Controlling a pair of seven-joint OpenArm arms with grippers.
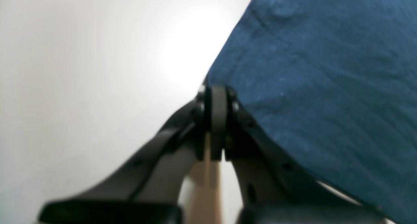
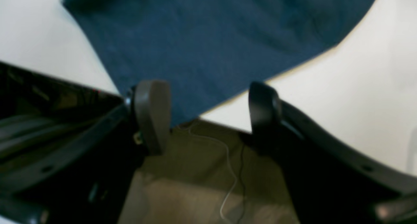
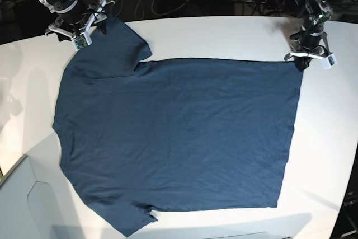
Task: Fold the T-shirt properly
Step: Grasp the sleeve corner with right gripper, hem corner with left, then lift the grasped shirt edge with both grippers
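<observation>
Lying flat on the white table [image 3: 224,32], the T-shirt [image 3: 179,138] shows no readable print.

Left end effector [image 1: 217,119] has its jaws pressed together; right end effector [image 2: 208,110] gapes wide

The white table [image 3: 224,32] carries one dark blue T-shirt [image 3: 179,138], which lies spread flat over most of its top, with one sleeve reaching the far edge.
</observation>
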